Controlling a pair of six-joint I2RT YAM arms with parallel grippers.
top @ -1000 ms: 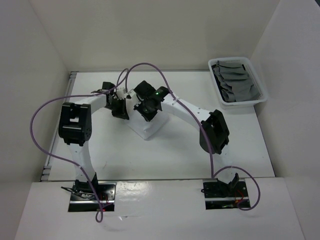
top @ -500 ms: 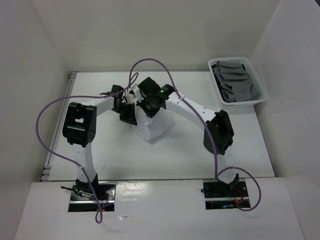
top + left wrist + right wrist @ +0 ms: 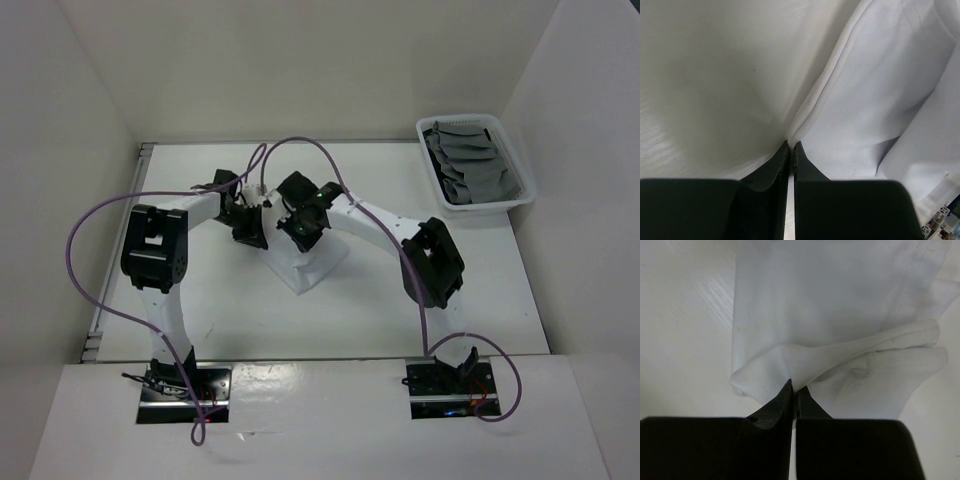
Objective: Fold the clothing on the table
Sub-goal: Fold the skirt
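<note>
the white garment [image 3: 312, 268] lay bunched at the middle of the table [image 3: 470, 290]. the left gripper [image 3: 791, 146] pinched its hem, and the right gripper [image 3: 794, 386] was clamped on a fold.

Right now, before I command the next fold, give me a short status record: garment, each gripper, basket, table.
garment: white clothing, bunched mid-table between the two grippers
left gripper: shut, pinching a hemmed edge of the white clothing
right gripper: shut, pinching a bunched fold of the white clothing
basket: white basket at the far right corner, holding grey cloths
table: white, the garment near its middle
fold: not yet flat or squared
</note>
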